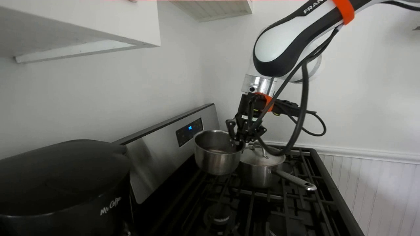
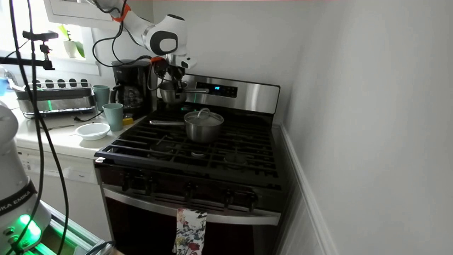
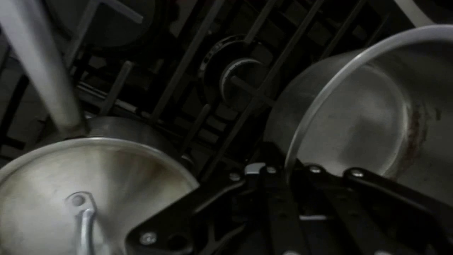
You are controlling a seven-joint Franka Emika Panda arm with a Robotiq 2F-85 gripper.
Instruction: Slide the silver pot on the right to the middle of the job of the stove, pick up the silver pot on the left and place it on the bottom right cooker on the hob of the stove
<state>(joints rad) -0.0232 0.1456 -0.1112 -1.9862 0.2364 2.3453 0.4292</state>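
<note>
An open silver pot [image 1: 216, 162] is at the back left of the stove and seems raised above the grates [image 2: 244, 145]. It also shows in an exterior view [image 2: 171, 95], with its handle pointing right along the back panel. My gripper [image 1: 238, 144] is shut on its rim, one finger inside and one outside; the rim runs between the fingertips [image 3: 286, 166] in the wrist view. A lidded silver pot [image 2: 202, 131] stands upright around the middle of the hob. Its lid [image 3: 99, 166] fills the lower left of the wrist view. Its handle points left in an exterior view.
The stove's steel back panel [image 2: 263, 97] rises close behind the held pot. A black coffee maker [image 1: 65, 183] stands left of the stove. Cups [image 2: 114, 117] and a white bowl [image 2: 92, 131] are on the counter. A wall [image 2: 318, 141] borders the stove's right side.
</note>
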